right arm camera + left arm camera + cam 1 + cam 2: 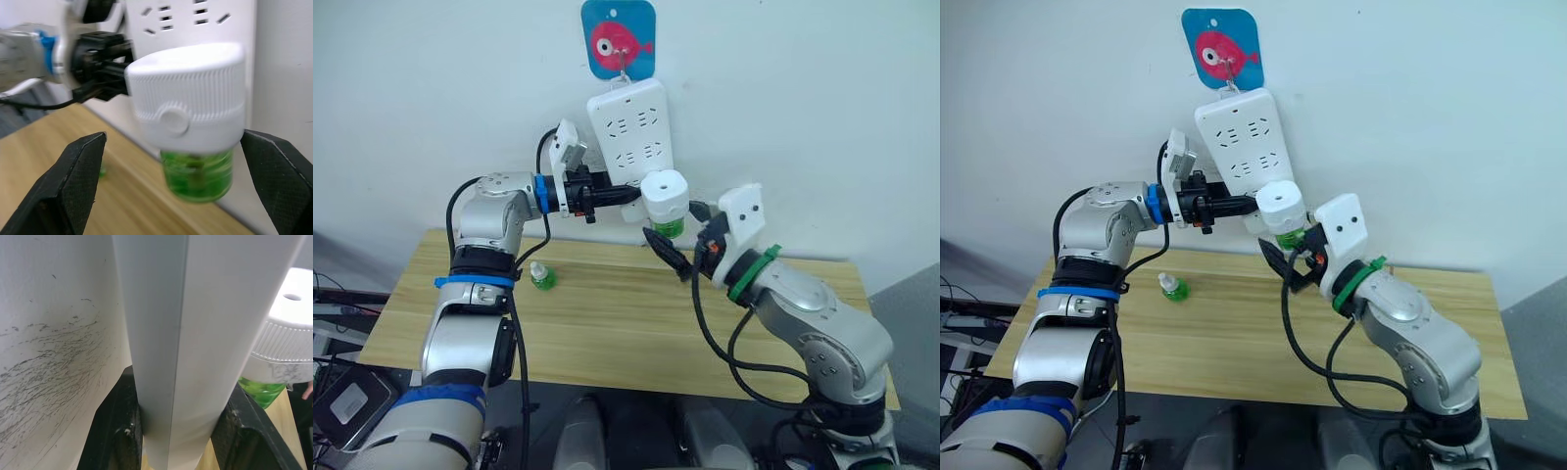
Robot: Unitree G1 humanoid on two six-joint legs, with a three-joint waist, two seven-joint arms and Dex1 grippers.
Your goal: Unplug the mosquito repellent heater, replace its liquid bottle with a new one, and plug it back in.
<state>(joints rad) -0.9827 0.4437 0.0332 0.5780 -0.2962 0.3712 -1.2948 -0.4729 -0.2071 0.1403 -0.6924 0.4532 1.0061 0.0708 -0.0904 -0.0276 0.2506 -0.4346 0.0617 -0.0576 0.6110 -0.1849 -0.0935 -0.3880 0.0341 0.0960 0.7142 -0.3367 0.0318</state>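
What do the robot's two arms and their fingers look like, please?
Both arms are silver-grey metal with black cables. The left arm has blue bands; the right arm has a green band. A white camera block sits on each wrist. Each gripper has two black fingers, textured on the inside.

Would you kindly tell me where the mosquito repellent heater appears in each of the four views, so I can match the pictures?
Left eye view: mosquito repellent heater centre, at the power strip's lower end.
Right eye view: centre, between the two grippers.
Left wrist view: right edge, beside the strip.
Right wrist view: centre, between the open fingers.
Shared landmark: the green liquid bottle under the heater.
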